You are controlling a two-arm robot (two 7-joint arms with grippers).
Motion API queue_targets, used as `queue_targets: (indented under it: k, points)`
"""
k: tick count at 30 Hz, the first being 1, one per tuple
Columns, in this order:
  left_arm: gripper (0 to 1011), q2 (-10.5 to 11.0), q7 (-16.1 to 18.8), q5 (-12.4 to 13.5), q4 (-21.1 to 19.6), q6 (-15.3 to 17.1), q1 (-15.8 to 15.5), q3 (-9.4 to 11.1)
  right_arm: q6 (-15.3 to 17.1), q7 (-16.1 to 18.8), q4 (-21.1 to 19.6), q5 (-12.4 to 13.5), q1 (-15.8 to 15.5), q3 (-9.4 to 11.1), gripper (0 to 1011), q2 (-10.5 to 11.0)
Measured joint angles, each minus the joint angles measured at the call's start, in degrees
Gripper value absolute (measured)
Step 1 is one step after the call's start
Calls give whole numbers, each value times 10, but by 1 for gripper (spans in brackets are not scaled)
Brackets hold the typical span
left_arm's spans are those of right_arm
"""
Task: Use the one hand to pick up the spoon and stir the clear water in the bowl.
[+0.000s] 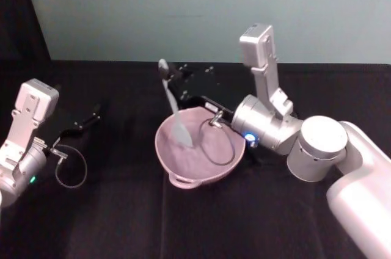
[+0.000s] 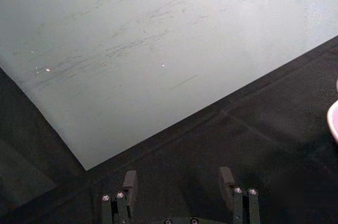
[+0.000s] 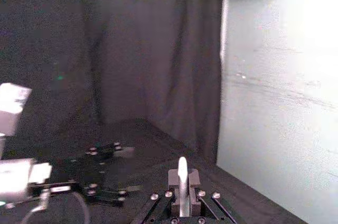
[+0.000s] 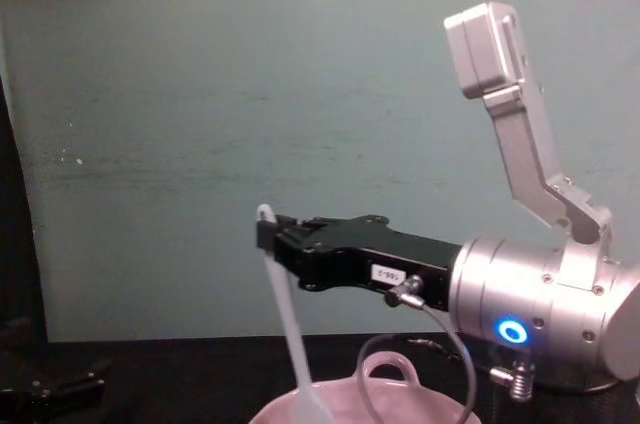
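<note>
Spoon (image 1: 172,101) — near-upright, handle-end up in right gripper (image 4: 266,234), scoop down in bowl (image 1: 174,171)

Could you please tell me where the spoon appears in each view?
Head: spoon at centre, leaning into the bowl.
Chest: spoon lower centre, slanting into the bowl.
Right wrist: handle tip in the right gripper.
Left wrist: left gripper faces wall; sliver of bowl rim.
Landmark: the bowl.
</note>
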Motion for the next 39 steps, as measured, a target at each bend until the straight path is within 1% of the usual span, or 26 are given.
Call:
queue_targets:
  k: [3,5,8,12,16,17,22,30,35,39]
  points:
    - [1011,0,0,0,0,0,0,0,-8,1,21,6,8,9,108,-1]
    - [1011,0,0,0,0,0,0,0,-11,0,26,8,9,15,108,0]
    - [1011,0,0,0,0,0,0,0,-15,-6,26,12,7,27,108,8]
    - [1012,0,0,0,0,0,0,0,-14,-15,6,15,-7,43,108,24]
    - [1011,0,0,0,0,0,0,0,-11,-19,-12,14,-19,48,108,35]
    - [1011,0,0,0,0,0,0,0,-8,-20,-23,13,-25,49,108,42]
    - [1011,0,0,0,0,0,0,0,2,-24,-61,2,-46,50,108,60]
    - [1011,0,0,0,0,0,0,0,13,-23,-99,-5,-66,41,108,72]
    - [1011,0,0,0,0,0,0,0,15,-17,-110,-6,-72,31,108,69]
    - [1011,0,0,0,0,0,0,0,13,-10,-111,-5,-73,19,108,59]
